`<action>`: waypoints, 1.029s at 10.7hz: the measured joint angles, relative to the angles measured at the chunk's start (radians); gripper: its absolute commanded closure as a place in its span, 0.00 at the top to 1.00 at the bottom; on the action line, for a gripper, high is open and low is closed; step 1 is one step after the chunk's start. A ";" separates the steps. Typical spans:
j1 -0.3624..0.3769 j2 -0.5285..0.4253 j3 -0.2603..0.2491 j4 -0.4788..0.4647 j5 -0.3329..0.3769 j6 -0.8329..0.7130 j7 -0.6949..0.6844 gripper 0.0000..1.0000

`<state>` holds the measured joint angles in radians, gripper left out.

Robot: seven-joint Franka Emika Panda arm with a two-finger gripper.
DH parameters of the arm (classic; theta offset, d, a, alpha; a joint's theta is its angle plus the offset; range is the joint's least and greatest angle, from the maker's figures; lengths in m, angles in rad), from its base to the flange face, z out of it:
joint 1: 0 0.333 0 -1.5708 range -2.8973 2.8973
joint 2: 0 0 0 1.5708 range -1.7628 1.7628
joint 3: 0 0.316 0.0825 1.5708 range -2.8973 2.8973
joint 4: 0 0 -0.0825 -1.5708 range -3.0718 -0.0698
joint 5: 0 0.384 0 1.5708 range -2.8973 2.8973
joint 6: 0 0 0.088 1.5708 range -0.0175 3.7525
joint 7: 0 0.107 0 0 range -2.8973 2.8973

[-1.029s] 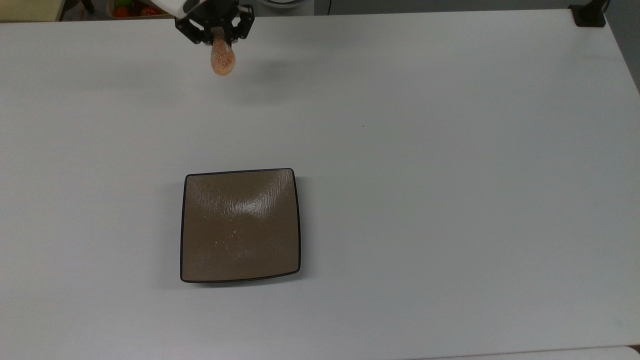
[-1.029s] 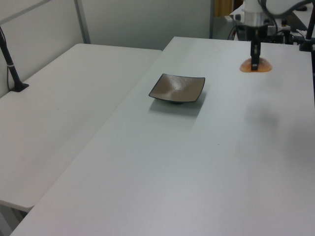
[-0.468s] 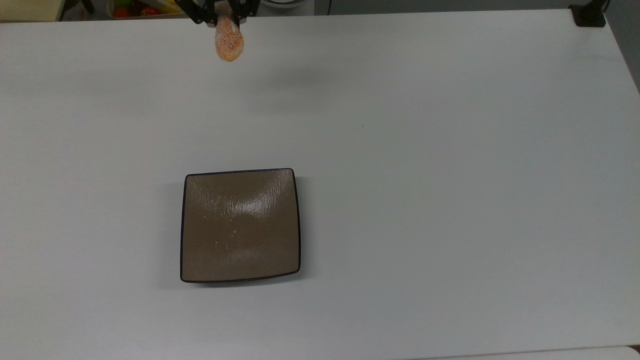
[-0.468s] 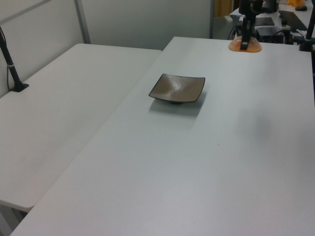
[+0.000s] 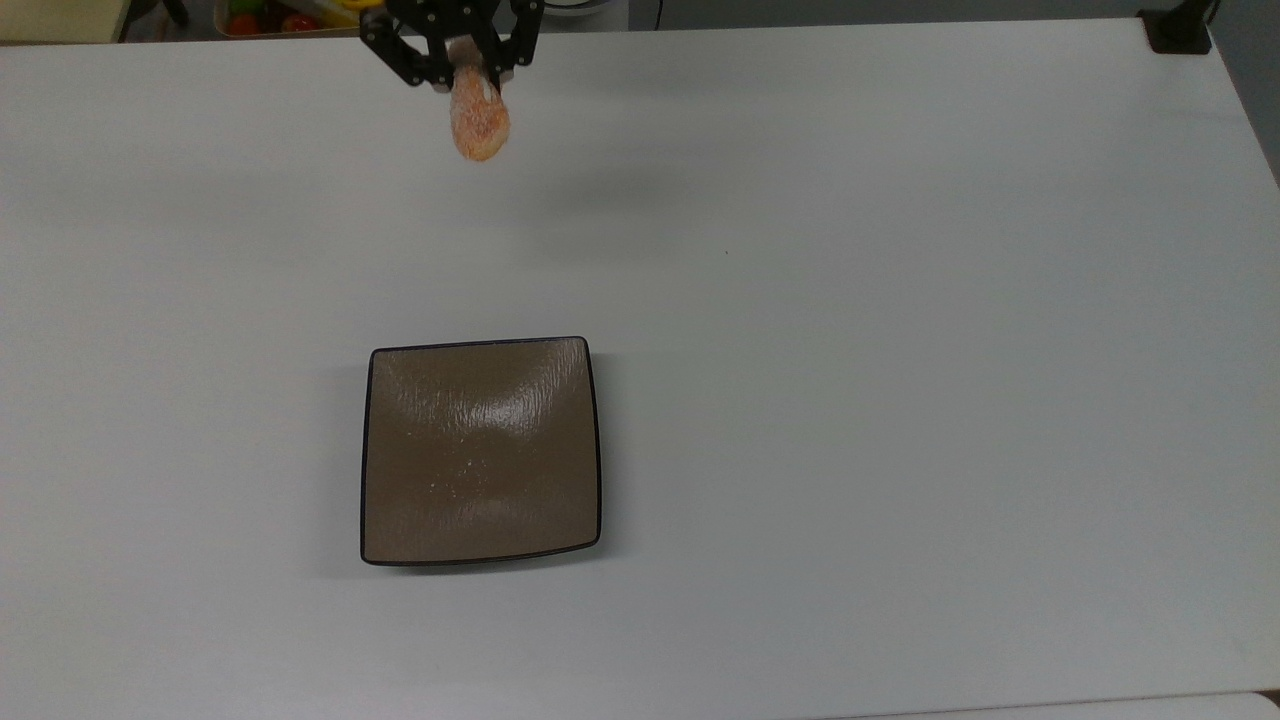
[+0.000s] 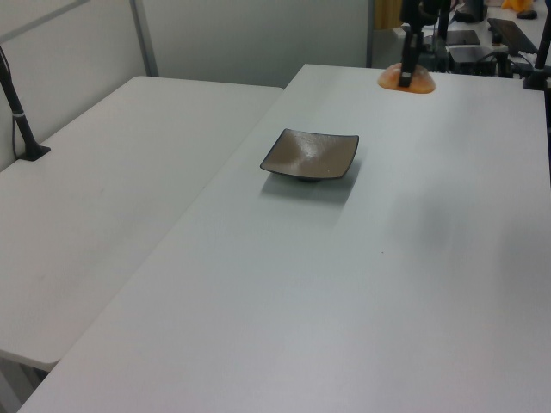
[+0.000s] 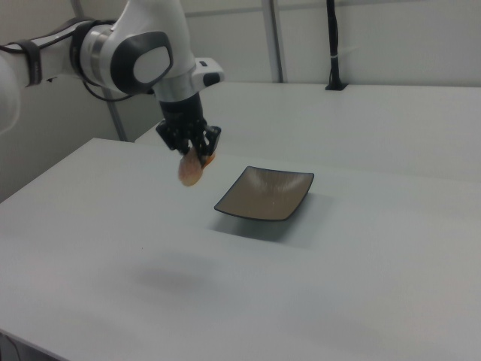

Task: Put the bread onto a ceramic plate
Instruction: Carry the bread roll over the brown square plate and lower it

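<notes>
My gripper [image 5: 466, 72] is shut on the bread [image 5: 479, 123], a small oval orange-brown loaf that hangs well above the white table. The right view shows the gripper [image 7: 197, 154] holding the bread [image 7: 191, 171] in the air to the right view's left of the ceramic plate [image 7: 264, 193]. The ceramic plate [image 5: 480, 450], square, glossy and brown with a dark rim, lies bare on the table, far below the bread in the top view. From the left view, the bread [image 6: 407, 80] hangs behind the ceramic plate [image 6: 310, 154], under the gripper [image 6: 405, 76].
A wide white table [image 5: 900, 300] spreads around the plate. A second white table [image 6: 112, 172] joins it on the left view's left. A black post base [image 5: 1178, 30] stands at the top view's upper right corner. A container with colourful items [image 5: 260, 18] sits past the far edge.
The gripper with the bread rose off the table, then shifted toward the plate: down and a little right in the top view, leftward in the left view.
</notes>
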<state>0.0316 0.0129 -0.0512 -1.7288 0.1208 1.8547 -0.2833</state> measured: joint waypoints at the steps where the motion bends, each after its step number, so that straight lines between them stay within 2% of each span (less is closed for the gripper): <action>1: -0.001 0.033 0.000 0.029 0.009 0.048 0.000 0.25; 4: -0.002 0.121 -0.001 0.053 0.013 0.259 0.001 0.28; 8: -0.002 0.288 -0.001 0.069 0.013 0.555 0.001 0.31; 11: 0.009 0.387 0.001 0.076 0.013 0.680 0.001 0.34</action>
<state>0.0403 0.4002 -0.0504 -1.6528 0.1333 2.5343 -0.2826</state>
